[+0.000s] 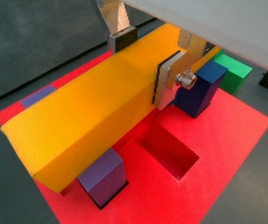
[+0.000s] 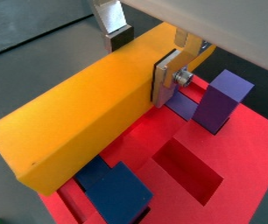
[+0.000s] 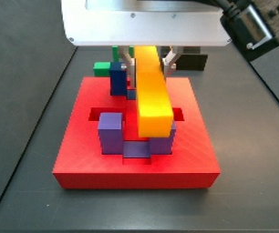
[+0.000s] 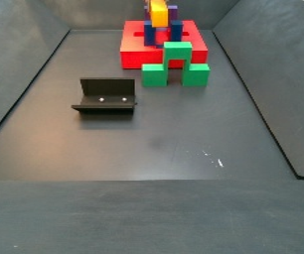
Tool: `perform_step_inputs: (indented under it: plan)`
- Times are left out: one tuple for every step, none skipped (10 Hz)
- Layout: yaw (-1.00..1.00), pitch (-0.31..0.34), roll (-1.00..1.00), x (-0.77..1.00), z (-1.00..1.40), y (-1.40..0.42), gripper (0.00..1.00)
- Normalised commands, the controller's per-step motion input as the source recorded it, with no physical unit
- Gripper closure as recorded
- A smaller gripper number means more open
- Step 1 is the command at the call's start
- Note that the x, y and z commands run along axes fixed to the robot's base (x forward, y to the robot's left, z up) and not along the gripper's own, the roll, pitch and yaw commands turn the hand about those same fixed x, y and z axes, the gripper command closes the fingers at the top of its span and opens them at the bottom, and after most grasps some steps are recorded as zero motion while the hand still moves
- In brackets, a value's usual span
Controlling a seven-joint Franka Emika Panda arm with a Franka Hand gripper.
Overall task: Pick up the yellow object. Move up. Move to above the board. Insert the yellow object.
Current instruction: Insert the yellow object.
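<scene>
Gripper (image 1: pixel 146 59) over board (image 3: pixel 81 159), clamped on yellow object (image 1: pixel 95 105).
Bar held w/ fingers closed on its sides, roughly level, above the purple posts (image 3: pixel 110 136) nr a board slot; fixture (image 4: pixel 105 97) well apart on floor.
</scene>
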Motion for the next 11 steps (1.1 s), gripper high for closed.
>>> perform_step_inputs:
  plan:
    - [0.0, -0.01, 0.0, -0.24, 0.0, 0.04, 1.0]
    - [0.0, -0.011, -0.01, -0.13, 0.0, 0.0, 1.0]
    - [0.0, -0.001, -0.03, -0.09, 0.0, 0.0, 1.0]
    - [0.0, -0.01, -0.04, -0.13, 0.0, 0.01, 1.0]
    - [0.0, -0.014, -0.03, -0.11, 0.0, 0.0, 1.0]
    - [0.0, -0.024, -0.02, -0.3, 0.0, 0.05, 1.0]
    - [0.0, -0.039, -0.02, -0.28, 0.0, 0.0, 1.0]
    - [0.02, -0.036, -0.05, 0.0, -0.04, 0.0, 1.0]
    - [0.0, -0.013, -0.05, 0.05, -0.1, 0.0, 1.0]
    - [0.0, -0.016, -0.06, 0.11, -0.14, -0.01, 1.0]
    - [0.0, -0.02, -0.06, 0.11, -0.16, -0.01, 1.0]
